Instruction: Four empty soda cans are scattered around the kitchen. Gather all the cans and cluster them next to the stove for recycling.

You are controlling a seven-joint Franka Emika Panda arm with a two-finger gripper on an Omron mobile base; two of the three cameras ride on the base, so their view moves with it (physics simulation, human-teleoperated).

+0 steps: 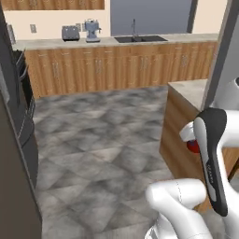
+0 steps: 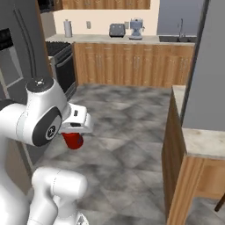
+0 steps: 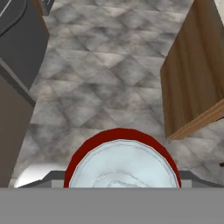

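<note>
Your pincer [image 2: 73, 132] pinches a red soda can [image 2: 73, 140] — silver top toward the hand, body hanging below the fingers — over grey tiled floor [image 2: 127, 127]; the wooden island [image 2: 176, 145] stands to its right.

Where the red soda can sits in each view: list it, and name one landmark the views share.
Left base view: soda can, right of centre, peeking from behind the arm.
Right base view: soda can, left of centre, under the gripper.
Hand view: soda can, bottom centre.
Shared landmark: wooden island.
</note>
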